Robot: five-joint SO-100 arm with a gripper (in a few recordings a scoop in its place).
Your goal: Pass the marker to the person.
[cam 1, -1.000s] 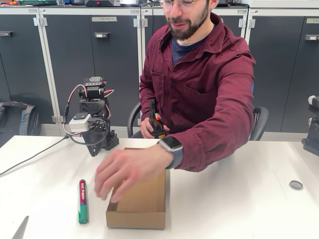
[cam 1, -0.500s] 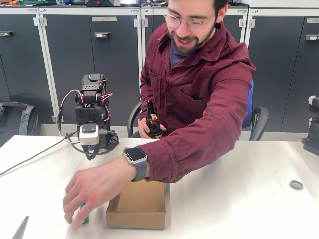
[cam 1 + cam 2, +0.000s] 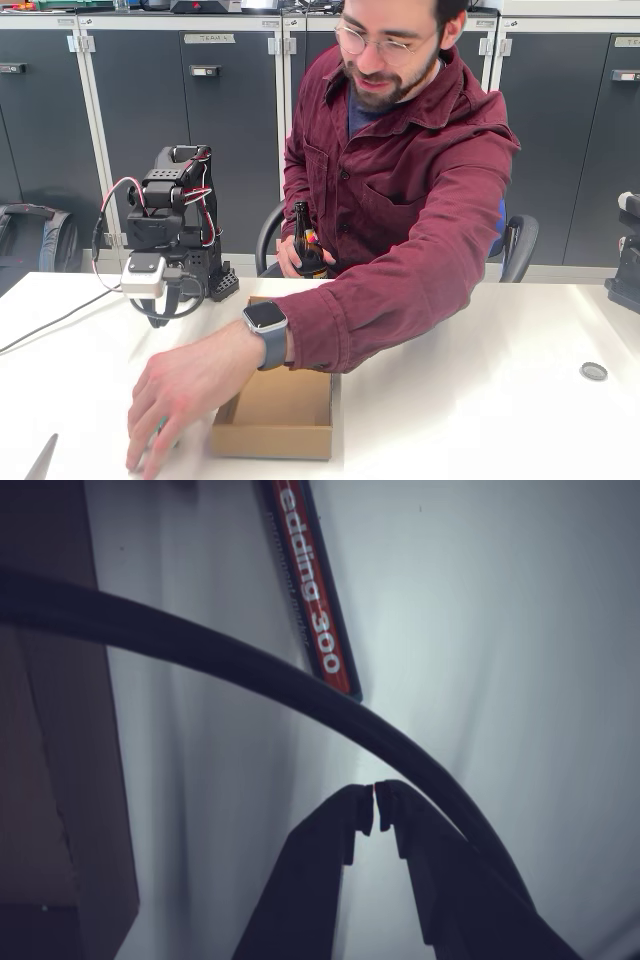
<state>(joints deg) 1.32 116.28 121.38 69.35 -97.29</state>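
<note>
In the wrist view the marker (image 3: 312,595) lies on the white table with its red label and white lettering showing; its upper end runs out of frame. My gripper (image 3: 374,808) hangs above the table a short way from the marker's near end, shut with nothing between its fingers. In the fixed view the gripper (image 3: 158,318) points down at the table's back left. The person (image 3: 400,190) sits behind the table. One hand (image 3: 175,400) is stretched forward and down onto the spot where the marker lies, covering it.
An open cardboard box (image 3: 275,415) stands right of the person's hand; its side shows as a brown wall (image 3: 60,780) in the wrist view. The person's other hand holds a brown bottle (image 3: 305,245). A black cable (image 3: 250,675) arcs before the wrist camera. A small round cap (image 3: 594,371) lies far right.
The person's hand moved left from above the box and came down over the marker, hiding it. My arm swung left and its gripper end stayed at the same height.
</note>
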